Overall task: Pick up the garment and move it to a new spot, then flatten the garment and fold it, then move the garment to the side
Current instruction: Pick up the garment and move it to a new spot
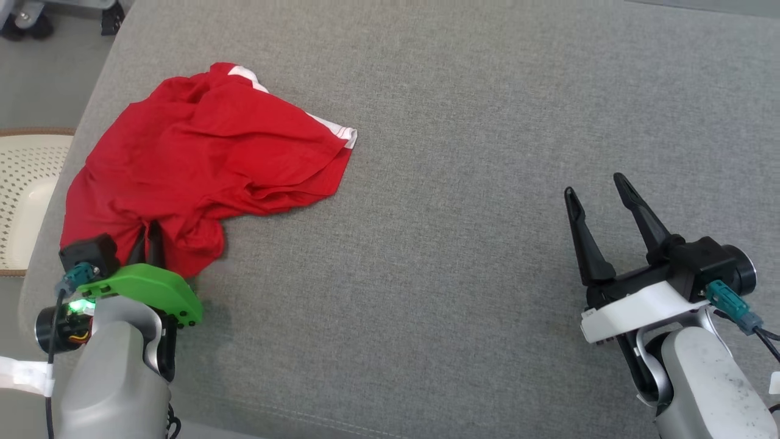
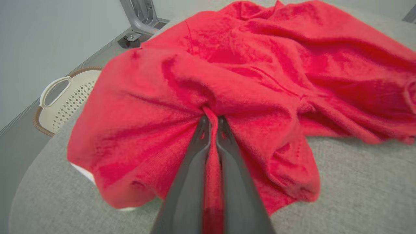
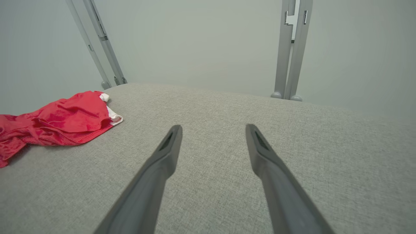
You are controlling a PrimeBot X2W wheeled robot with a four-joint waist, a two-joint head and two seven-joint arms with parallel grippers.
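The red garment (image 1: 201, 152) is lying crumpled on the left part of the grey fabric-covered counter (image 1: 463, 183), near its rounded left corner. A white trim (image 1: 332, 127) is peeking out along the garment's far and right edges.

The left gripper (image 1: 149, 235) is reaching into the near edge of the garment. In the left wrist view this gripper (image 2: 211, 120) is pinching a raised ridge of the red cloth (image 2: 247, 74) between its closed fingers, and folds are fanning out from the pinch. The rest of the garment is spreading away from the fingertips, up and to the right across the counter.

The right gripper (image 1: 594, 185) is hovering over bare counter on the right, well apart from the garment, with its fingers standing wide and holding nothing. In the right wrist view the gripper (image 3: 213, 127) is pointing across the counter, and the garment (image 3: 58, 120) is lying far off to its left.

A pale perforated basket (image 1: 24, 183) with a brown rim is sitting on the floor (image 1: 36, 73) just beside the counter's left edge, and its handle (image 2: 55, 91) is showing in the left wrist view. Grey metal frame legs (image 3: 292, 48) are standing beyond the counter's far edge against a plain pale wall (image 3: 195, 39).
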